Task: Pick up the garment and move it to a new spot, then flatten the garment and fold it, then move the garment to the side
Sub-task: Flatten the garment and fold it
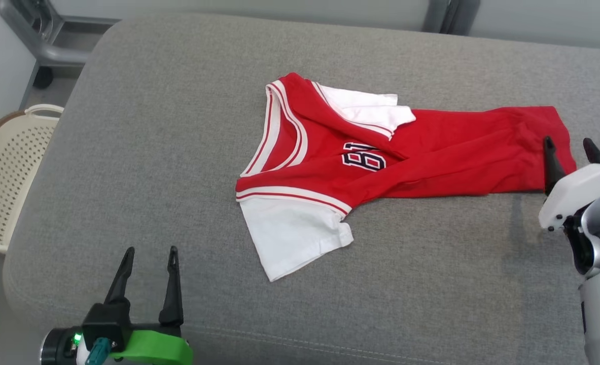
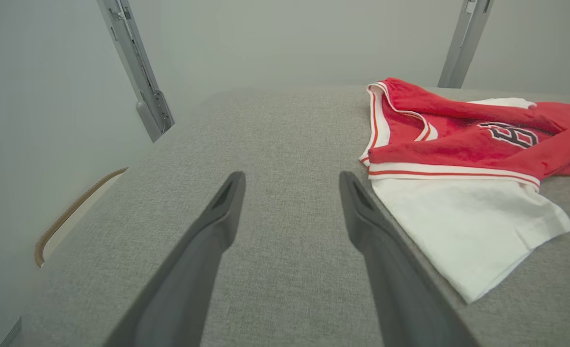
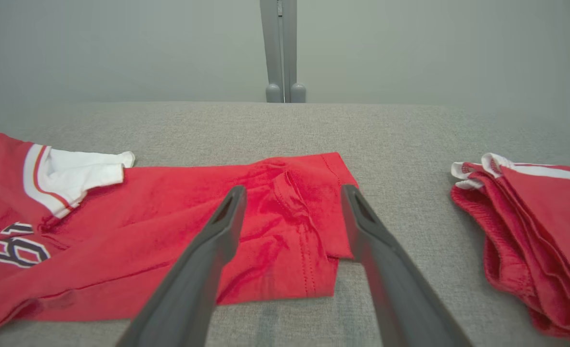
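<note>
The garment (image 1: 431,147) is a red jersey with white sleeves and a dark number, lying crumpled and twisted across the grey cushion (image 1: 178,126). Its hem end (image 3: 294,231) lies just beyond my right gripper (image 3: 292,193), whose fingers stand open above the cloth and hold nothing. In the head view the right gripper (image 1: 568,144) hovers at the jersey's right end. My left gripper (image 1: 150,251) is open at the near left, apart from the white sleeve (image 2: 468,231), with bare cushion between its fingers (image 2: 227,202).
A second folded red garment (image 3: 530,221) lies on the cushion to the right of my right gripper. A cream perforated basket (image 1: 10,172) stands on the floor at the left. Grey metal frame posts (image 3: 282,48) rise behind the cushion.
</note>
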